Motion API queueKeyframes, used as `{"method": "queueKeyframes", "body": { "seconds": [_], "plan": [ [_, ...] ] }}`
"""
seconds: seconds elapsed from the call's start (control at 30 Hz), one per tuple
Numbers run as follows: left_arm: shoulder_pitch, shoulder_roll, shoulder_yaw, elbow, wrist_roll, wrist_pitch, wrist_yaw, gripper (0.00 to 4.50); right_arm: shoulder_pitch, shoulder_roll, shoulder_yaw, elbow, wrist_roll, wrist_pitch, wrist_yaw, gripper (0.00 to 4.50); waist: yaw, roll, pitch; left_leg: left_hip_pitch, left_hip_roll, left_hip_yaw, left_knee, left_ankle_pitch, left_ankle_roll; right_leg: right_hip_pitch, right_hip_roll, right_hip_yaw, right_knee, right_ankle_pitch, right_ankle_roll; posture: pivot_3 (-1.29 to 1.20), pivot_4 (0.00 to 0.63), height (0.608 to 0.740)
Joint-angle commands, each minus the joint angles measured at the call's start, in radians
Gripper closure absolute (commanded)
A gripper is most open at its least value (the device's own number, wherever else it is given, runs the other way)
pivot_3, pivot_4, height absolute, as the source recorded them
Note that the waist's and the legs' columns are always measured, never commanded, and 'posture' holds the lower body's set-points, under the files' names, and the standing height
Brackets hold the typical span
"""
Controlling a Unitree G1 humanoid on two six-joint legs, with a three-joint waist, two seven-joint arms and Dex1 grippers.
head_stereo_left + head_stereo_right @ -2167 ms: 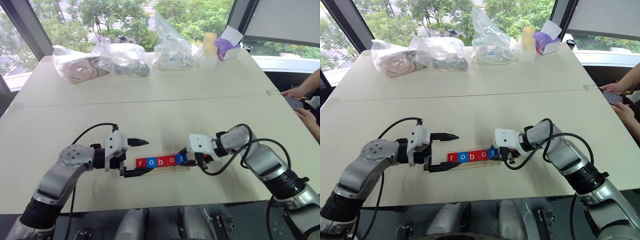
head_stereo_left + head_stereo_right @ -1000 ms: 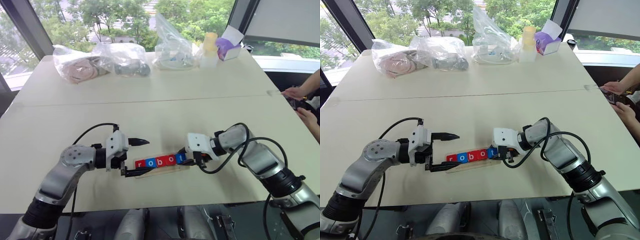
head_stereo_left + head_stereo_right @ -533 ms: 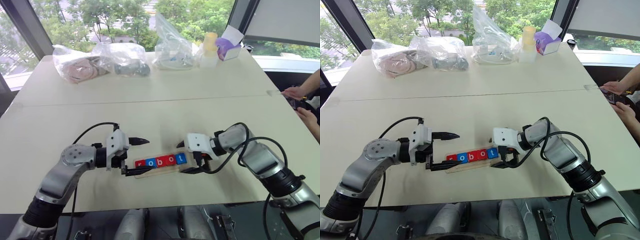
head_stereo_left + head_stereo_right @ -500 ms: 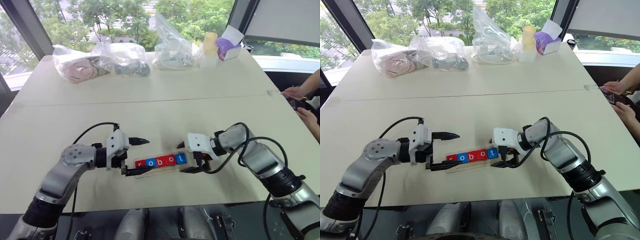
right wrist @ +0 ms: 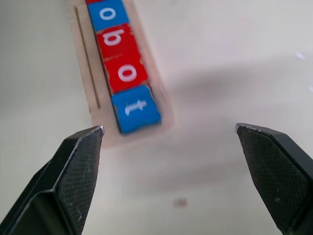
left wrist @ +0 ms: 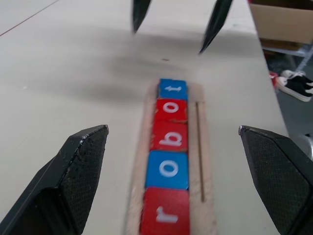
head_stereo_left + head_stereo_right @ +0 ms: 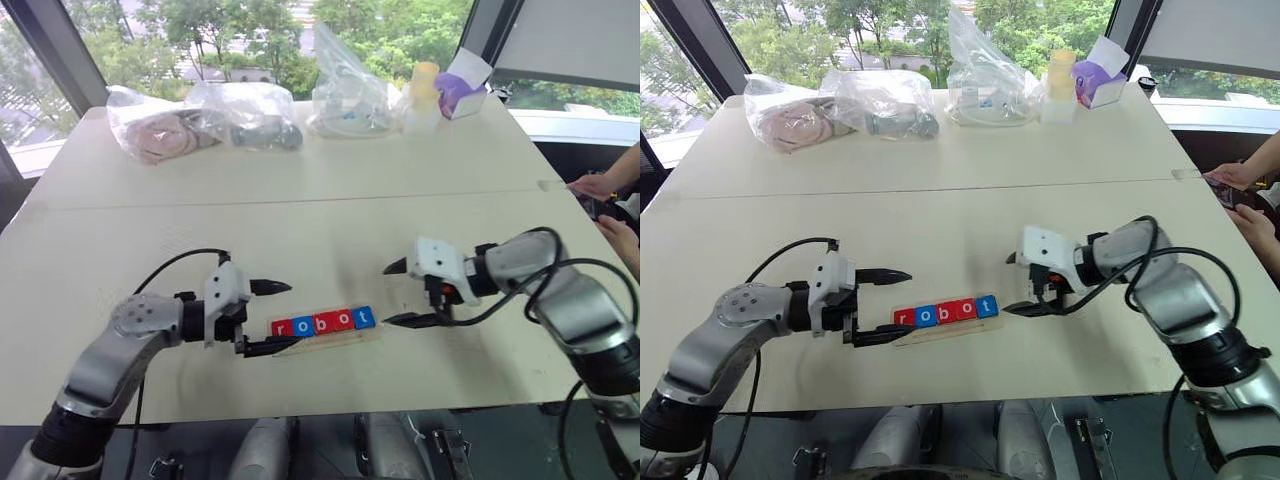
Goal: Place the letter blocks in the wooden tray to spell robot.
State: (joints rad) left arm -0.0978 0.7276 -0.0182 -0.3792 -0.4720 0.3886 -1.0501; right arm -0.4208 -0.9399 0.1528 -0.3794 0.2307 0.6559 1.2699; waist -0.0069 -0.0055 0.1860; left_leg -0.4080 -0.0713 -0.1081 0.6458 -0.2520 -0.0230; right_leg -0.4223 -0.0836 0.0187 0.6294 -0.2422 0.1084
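**Five tiles in the holder, both sets of fingers wide apart**

And there it is: the five small flat square letter blocks [image 7: 323,322], red, blue, red, red, blue with white lowercase letters, sit in one row reading r-o-b-o-t inside the long pale-wood tray [image 6: 205,161] on the cream counter [image 7: 330,230]. The left gripper [image 7: 270,317] has its two black fingers spread wide, one on each side of the tray's r end, the nearer finger just beside the wood; whether it touches, I cannot tell. Nothing is clamped between them. Across the way, the right gripper [image 7: 404,293] hangs off the t end, close but apart from the tray, its fingers also spread wide and holding nothing. In the right wrist view the blue t block [image 5: 136,108] lies ahead of the open fingers [image 5: 78,166], nearer one of them than the other.
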Motion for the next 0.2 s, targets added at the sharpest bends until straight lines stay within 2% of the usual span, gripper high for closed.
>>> {"method": "queueKeyframes", "body": {
  "seconds": [0.03,0.2],
  "plan": [
    [0.037,0.039,0.083,-0.049,-0.042,0.016,0.000,0.00,0.063,-0.073,-0.097,-0.114,0.087,0.058,0.022,0.03,0.001,0.000,0.000,-0.001,0.000,0.000,0.000,0.000,0.000,-0.001,0.000,0.000,0.000,0.000,0.000,0.00,0.150,0.740],
    [0.085,0.087,0.133,-0.080,-0.081,0.045,-0.022,0.00,0.119,-0.123,-0.152,-0.155,0.139,0.075,0.011,0.03,-0.002,0.000,0.000,-0.001,0.000,0.001,0.000,0.000,0.000,-0.001,-0.001,0.000,0.000,-0.002,-0.003,0.00,0.150,0.740]
  ]
}}
